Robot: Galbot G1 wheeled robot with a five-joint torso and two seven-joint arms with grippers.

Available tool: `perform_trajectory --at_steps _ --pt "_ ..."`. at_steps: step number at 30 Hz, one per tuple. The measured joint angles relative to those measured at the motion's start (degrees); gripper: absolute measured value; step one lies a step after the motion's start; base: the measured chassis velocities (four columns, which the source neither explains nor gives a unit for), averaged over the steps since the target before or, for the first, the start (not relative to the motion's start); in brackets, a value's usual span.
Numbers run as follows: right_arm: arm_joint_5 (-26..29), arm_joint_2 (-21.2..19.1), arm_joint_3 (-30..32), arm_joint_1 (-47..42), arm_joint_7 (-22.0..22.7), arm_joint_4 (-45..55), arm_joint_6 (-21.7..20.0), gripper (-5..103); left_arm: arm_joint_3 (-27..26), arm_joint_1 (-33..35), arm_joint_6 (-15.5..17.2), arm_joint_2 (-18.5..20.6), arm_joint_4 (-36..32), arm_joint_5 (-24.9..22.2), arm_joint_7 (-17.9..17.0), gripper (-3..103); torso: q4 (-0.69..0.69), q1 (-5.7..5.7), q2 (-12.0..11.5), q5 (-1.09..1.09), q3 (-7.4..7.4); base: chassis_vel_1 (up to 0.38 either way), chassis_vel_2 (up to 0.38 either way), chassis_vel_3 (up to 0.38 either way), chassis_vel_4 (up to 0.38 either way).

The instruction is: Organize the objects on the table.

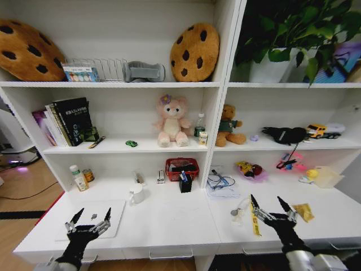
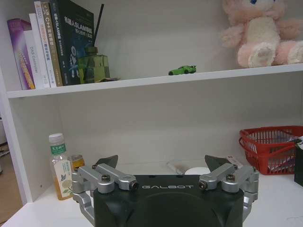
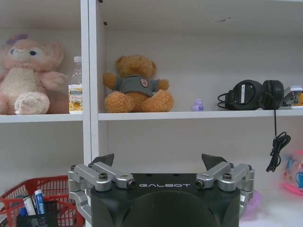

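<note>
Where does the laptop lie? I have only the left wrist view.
Observer: In the head view, the laptop lies flat on the table near its left front corner, under the open left claw.
Operator: And the right claw?
Observer: The right claw hovers open above the table's right half.
Operator: Are there pens?
Observer: Yes, pens stand in a black holder before the red basket.

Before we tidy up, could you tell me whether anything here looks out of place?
A tiny green car sits alone on the middle shelf beside the pink plush, far from the other toys at right. A headphone cable dangles over its shelf's edge. Both hands, left and right, hover open above the desk.
</note>
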Motion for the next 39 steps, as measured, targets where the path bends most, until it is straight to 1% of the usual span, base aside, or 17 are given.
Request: perform_trajectory --at_steps 4,9,14,18,22,25,30,31,32,33,34,35,36,37,38,39 --pt "0.0 0.2 -1.5 0.3 -0.4 -1.4 -0.2 100 0.0 0.0 0.0 0.0 0.0 0.0 0.0 100 0.0 0.0 0.0 -0.01 0.0 -0.012 -0.01 0.008 0.015" --pt "-0.2 0.2 -1.8 0.7 -0.9 -2.6 -0.1 100 0.0 0.0 0.0 0.0 0.0 0.0 0.0 100 -0.01 0.0 0.0 0.0 -0.01 -0.109 -0.083 0.083 0.101" --pt "0.1 -0.3 -1.9 1.4 -1.9 -3.6 0.2 100 0.0 0.0 0.0 0.0 0.0 0.0 0.0 100 0.02 0.0 0.0 0.0 -0.01 -0.182 -0.161 0.181 0.173" --pt "0.3 -0.7 -2.2 2.0 -2.8 -4.2 0.4 100 0.0 0.0 0.0 0.0 0.0 0.0 0.0 100 0.0 0.01 0.0 0.01 0.0 -0.247 -0.221 0.22 0.235" --pt "0.2 -0.6 -2.8 2.3 -2.8 -4.6 0.9 100 0.0 0.0 0.0 0.0 0.0 0.0 0.0 100 0.01 0.0 0.0 -0.02 -0.01 -0.255 -0.268 0.256 0.271" --pt "0.1 -0.5 -3.1 2.6 -3.0 -4.9 1.4 100 0.0 0.0 0.0 0.0 0.0 0.0 0.0 100 0.01 0.01 0.0 0.02 -0.01 -0.298 -0.297 0.28 0.31" --pt "0.1 -0.5 -3.1 2.8 -3.2 -5.1 2.1 100 0.0 0.0 0.0 0.0 0.0 0.0 0.0 100 0.0 0.01 0.0 -0.04 0.0 -0.233 -0.218 0.238 0.222" --pt "0.1 -0.5 -3.1 2.8 -3.2 -5.2 2.4 100 0.0 0.0 0.0 0.0 0.0 0.0 0.0 100 -0.01 0.01 0.0 -0.02 -0.01 -0.1 -0.172 0.175 0.065" --pt "0.1 -0.6 -2.9 3.0 -3.4 -5.5 2.9 100 0.0 0.0 0.0 0.0 0.0 0.0 0.0 100 0.04 0.0 0.0 0.06 -0.01 -0.1 -0.063 0.087 0.065" --pt "0.1 -0.6 -2.9 3.0 -3.4 -5.5 2.9 100 0.0 0.0 0.0 0.0 0.0 0.0 0.0 100 0.04 0.0 0.0 0.06 -0.01 -0.1 -0.063 0.087 0.065" --pt "0.3 -0.8 -2.3 3.2 -3.6 -5.9 3.4 100 0.0 0.0 0.0 0.0 0.0 0.0 0.0 100 -0.01 0.01 0.0 0.05 0.0 0.01 -0.063 0.033 0.026" --pt "1.3 -1.2 -1.1 3.6 -4.1 -6.8 4.4 100 0.0 0.0 0.0 0.0 0.0 0.0 0.0 100 0.02 0.0 0.0 0.0 -0.01 0.0 0.0 0.0 0.0" --pt "1.3 -1.2 -1.1 3.6 -4.1 -6.8 4.4 100 0.0 0.0 0.0 0.0 0.0 0.0 0.0 100 0.02 0.0 0.0 0.0 -0.01 0.0 0.0 0.0 0.0" --pt "2.1 -2.0 0.5 4.2 -5.2 -8.1 4.7 100 0.0 0.0 0.0 0.0 0.0 0.0 0.0 100 -0.01 0.0 0.0 0.03 -0.01 0.007 0.048 -0.06 -0.033" --pt "6.0 -4.8 4.0 5.1 -6.1 -9.9 -0.1 100 0.0 0.0 0.0 0.0 0.0 0.0 0.0 100 -0.02 0.0 0.0 -0.02 -0.01 0.03 0.091 -0.064 -0.081" --pt "6.0 -4.8 4.0 5.1 -6.1 -9.9 -0.1 100 0.0 0.0 0.0 0.0 0.0 0.0 0.0 100 -0.02 0.0 0.0 -0.02 -0.01 0.03 0.091 -0.064 -0.081"
